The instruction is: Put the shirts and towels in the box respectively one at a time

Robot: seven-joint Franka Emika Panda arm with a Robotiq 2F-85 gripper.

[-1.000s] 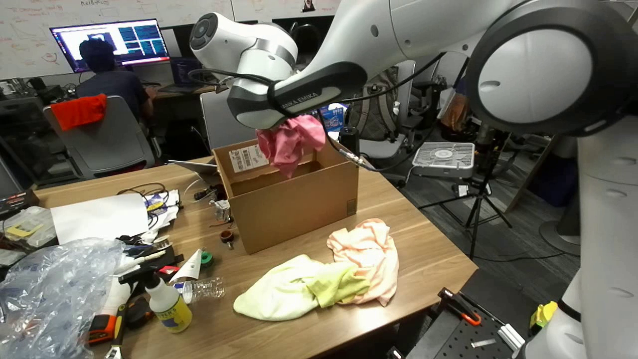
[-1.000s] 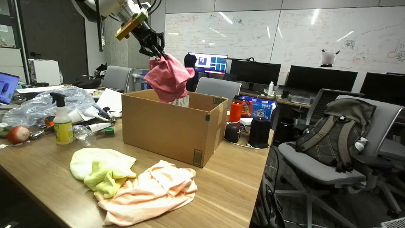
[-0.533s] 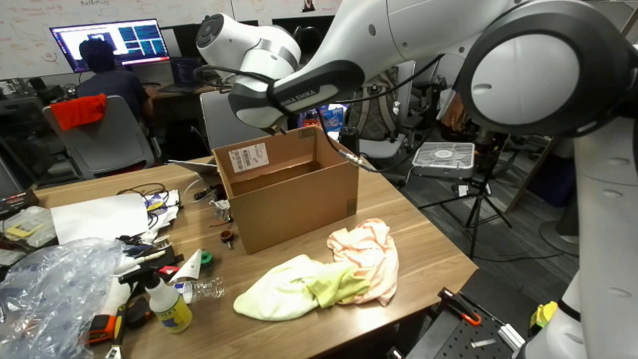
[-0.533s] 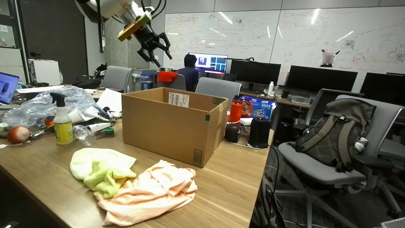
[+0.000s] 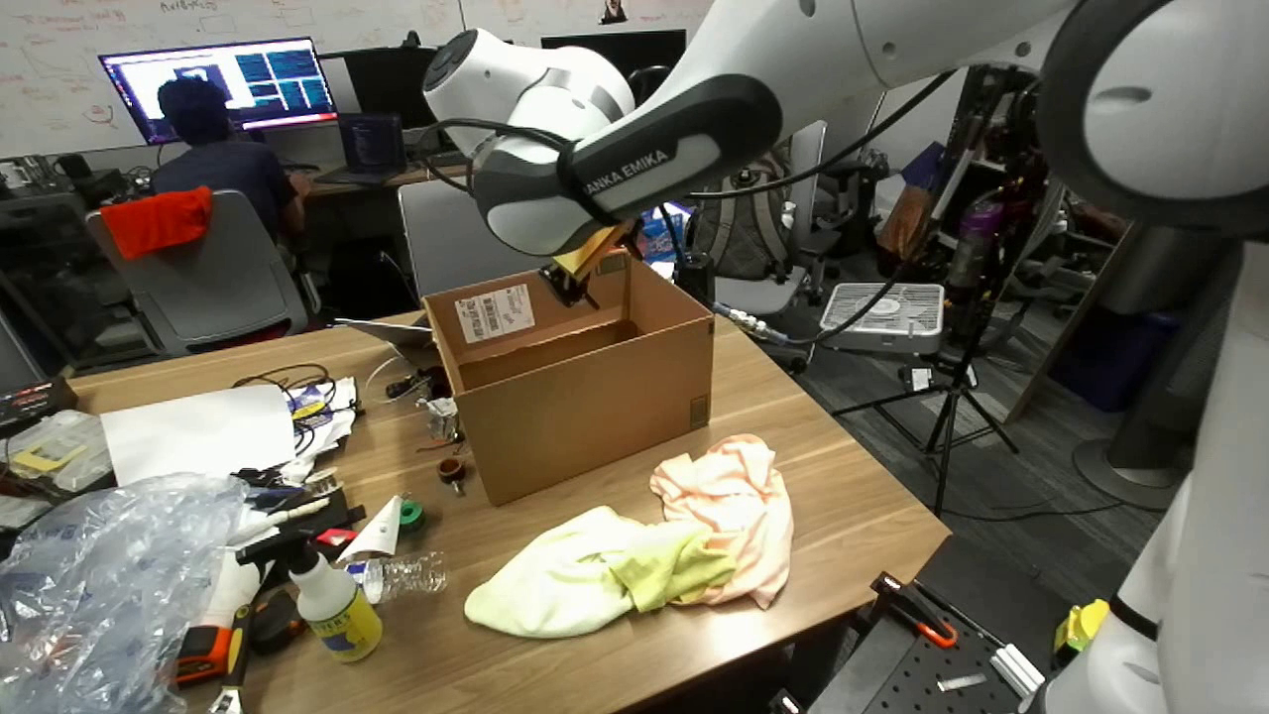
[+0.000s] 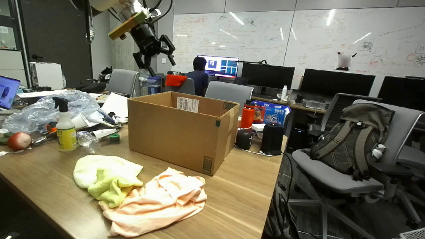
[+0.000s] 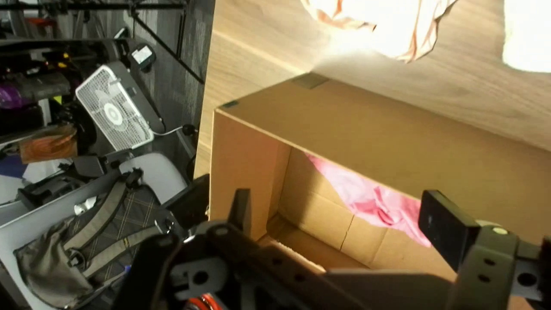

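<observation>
The brown cardboard box [image 6: 171, 139] stands open-topped on the table, a white label on its inner wall. Inside it, a crumpled pink cloth [image 7: 379, 204] lies on the bottom, partly hidden by the near wall in the wrist view. My gripper [image 6: 163, 68] hangs above the box, its two fingers spread wide with nothing between them. In front of the box a peach cloth [image 6: 162, 202] lies bunched on the table, touching a pale yellow-green cloth [image 6: 108, 169]; both also appear in an exterior view, peach [image 5: 739, 506] and yellow-green [image 5: 555, 585]. Which are shirts or towels I cannot tell.
A spray bottle [image 6: 66, 131] and a clear plastic bag [image 5: 119, 585] sit among clutter on one side of the table. Beyond the box stand a black cylinder [image 6: 273, 139] and an orange bottle [image 6: 247, 116]. The box walls rise high around its opening.
One second ago my gripper was shut on the pink cloth above the box. The jaws have opened, the cloth has dropped inside, and the arm has shifted slightly. The other cloths have not moved.
</observation>
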